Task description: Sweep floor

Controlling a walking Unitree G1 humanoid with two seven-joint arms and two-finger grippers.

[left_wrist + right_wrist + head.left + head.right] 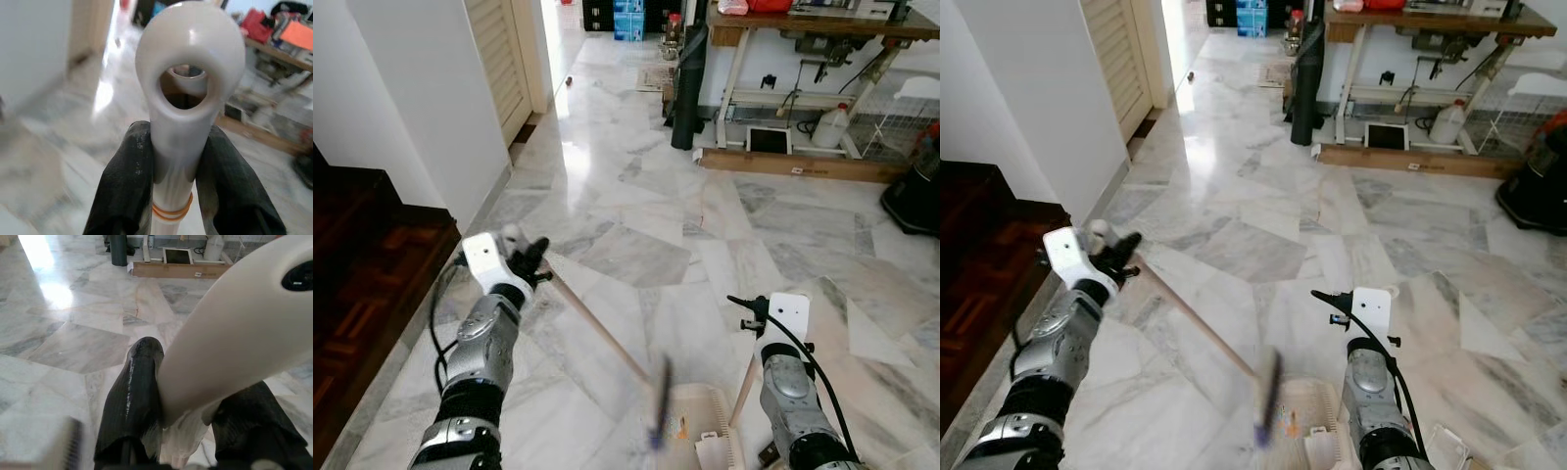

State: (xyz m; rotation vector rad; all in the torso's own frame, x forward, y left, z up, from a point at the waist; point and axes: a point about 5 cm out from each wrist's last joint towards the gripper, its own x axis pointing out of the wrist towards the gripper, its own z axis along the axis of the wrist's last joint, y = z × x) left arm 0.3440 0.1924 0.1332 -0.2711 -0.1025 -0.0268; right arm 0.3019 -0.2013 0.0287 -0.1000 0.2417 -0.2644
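The left gripper (177,186) is clamped on the white top end of the broom handle (597,328), which slants down across the marble floor (636,215) to the blurred broom head (660,401). The right gripper (188,404) is clamped on the cream handle of the dustpan (697,426), which sits low on the floor just beside the broom head. Farther off stands a cluttered surface (822,24) against the wall.

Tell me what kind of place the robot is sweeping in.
Probably a home's work or utility area: polished marble floor, a cluttered workbench against the far wall, and a louvred door beside a dark wooden step.
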